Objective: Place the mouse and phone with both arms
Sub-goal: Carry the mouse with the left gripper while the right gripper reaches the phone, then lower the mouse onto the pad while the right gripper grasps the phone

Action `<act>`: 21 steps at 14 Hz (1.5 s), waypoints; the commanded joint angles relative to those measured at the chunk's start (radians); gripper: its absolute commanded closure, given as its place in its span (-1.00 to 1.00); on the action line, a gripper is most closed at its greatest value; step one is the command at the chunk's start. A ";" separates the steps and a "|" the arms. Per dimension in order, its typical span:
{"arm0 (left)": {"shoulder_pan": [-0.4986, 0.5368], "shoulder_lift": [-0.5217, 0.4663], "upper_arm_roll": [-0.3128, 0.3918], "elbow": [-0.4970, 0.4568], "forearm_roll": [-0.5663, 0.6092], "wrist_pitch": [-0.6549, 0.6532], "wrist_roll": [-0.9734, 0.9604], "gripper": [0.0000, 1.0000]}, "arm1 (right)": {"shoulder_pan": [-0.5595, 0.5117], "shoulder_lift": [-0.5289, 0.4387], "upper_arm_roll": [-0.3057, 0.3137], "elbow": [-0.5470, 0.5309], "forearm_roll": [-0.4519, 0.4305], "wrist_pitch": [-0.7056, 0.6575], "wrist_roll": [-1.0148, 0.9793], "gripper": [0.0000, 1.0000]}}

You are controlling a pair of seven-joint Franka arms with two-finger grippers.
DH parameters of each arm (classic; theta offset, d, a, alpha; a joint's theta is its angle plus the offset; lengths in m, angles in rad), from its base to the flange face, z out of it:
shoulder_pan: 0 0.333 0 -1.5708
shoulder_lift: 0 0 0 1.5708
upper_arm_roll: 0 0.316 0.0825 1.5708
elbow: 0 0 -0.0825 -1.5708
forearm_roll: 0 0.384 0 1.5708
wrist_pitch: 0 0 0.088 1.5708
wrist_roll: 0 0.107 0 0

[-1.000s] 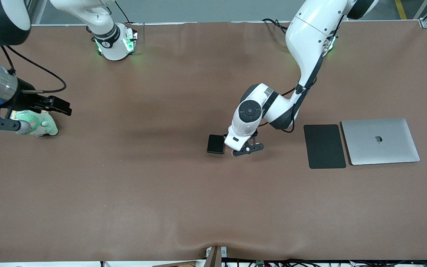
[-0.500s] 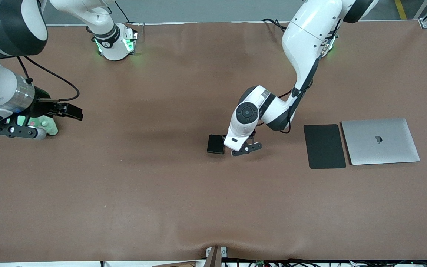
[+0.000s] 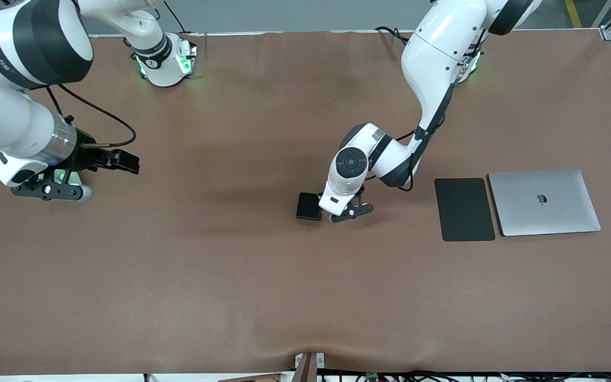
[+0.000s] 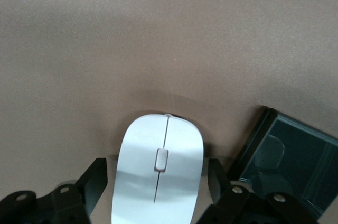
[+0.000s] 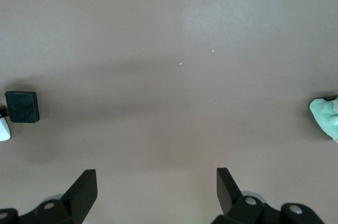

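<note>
The left gripper (image 4: 157, 195) is down at the table (image 3: 231, 276), jaws straddling the mouse (image 4: 158, 174) with slim gaps each side. The phone (image 4: 293, 163) lies just beside it. Right gripper (image 5: 153, 192) hangs wide open, empty, over bare table.

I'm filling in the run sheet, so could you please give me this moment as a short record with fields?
mouse: on the table, between the left gripper's fingers
left gripper: low around the mouse, small gaps at both fingers
phone: flat on the table beside the mouse
right gripper: open, empty, up over bare table at the right arm's end
mouse pad: beside the closed laptop, toward the left arm's end
</note>
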 commanded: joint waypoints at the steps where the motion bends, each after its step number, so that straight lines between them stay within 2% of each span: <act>1: -0.015 0.008 0.010 0.011 0.001 0.022 -0.037 -0.36 | 0.039 0.025 -0.006 -0.003 0.007 0.028 0.051 -1.00; 3: -0.013 0.003 0.010 0.012 0.002 0.022 -0.035 -0.21 | 0.074 0.052 -0.004 0.002 0.009 0.056 0.093 -1.00; 4: -0.012 0.000 0.009 0.012 0.002 0.019 -0.034 -0.21 | 0.086 0.068 -0.004 0.002 0.010 0.079 0.111 -1.00; 6: -0.002 -0.009 0.012 0.011 0.004 0.010 -0.031 -0.21 | 0.105 0.101 -0.006 0.002 0.085 0.120 0.159 -1.00; 9: 0.019 -0.069 0.015 0.009 0.005 -0.094 0.009 -0.21 | 0.134 0.144 -0.006 0.002 0.129 0.186 0.196 -1.00; 12: 0.077 -0.150 0.015 0.003 0.005 -0.212 0.104 -0.21 | 0.180 0.190 -0.006 0.002 0.129 0.258 0.248 -1.00; 17: 0.211 -0.268 0.015 -0.006 0.007 -0.393 0.259 -0.21 | 0.276 0.357 -0.006 0.074 0.126 0.401 0.360 -1.00; 19: 0.275 -0.301 0.018 -0.032 0.027 -0.420 0.277 -0.21 | 0.330 0.426 -0.006 0.107 0.122 0.470 0.439 -1.00; 21: 0.338 -0.319 0.015 -0.077 0.094 -0.421 0.313 -0.21 | 0.361 0.486 -0.006 0.155 0.124 0.513 0.496 -1.00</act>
